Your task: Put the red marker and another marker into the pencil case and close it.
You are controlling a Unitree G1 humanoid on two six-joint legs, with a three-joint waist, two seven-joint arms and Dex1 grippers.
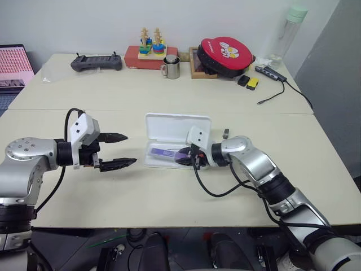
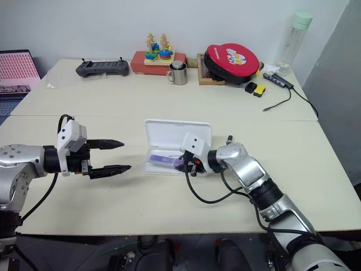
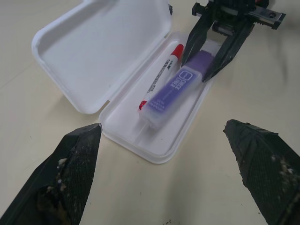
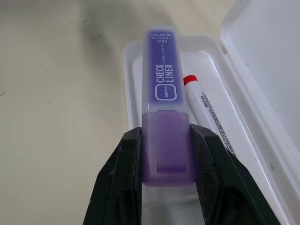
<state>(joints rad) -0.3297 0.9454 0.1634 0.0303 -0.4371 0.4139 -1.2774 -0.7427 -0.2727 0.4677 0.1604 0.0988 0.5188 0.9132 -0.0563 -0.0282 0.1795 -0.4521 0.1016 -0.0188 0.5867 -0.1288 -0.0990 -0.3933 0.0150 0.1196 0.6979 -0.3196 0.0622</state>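
Purple marker (image 4: 164, 112) is sitting clamped in the right gripper (image 4: 165, 154) over the pencil case (image 3: 93, 56), beside the red marker (image 3: 159, 77); lowering flat before letting go seems wisest.

Open pencil case (image 1: 177, 125) mid-desk (image 1: 113, 192), lid laid flat toward the far side; tray mostly taken up by red marker (image 3: 159, 78) and purple marker (image 3: 176, 89). Right end effector (image 1: 184, 161) blocks the tray's right end, its 2 fingers clamped on the purple marker. Left end effector (image 1: 117, 150), fingers spread wide, stands apart to the left; bare desk between it and the case. Near edge bare. Far edge crowded: controller (image 1: 96, 62), steel mug (image 1: 171, 68), red pouch (image 1: 225, 55)
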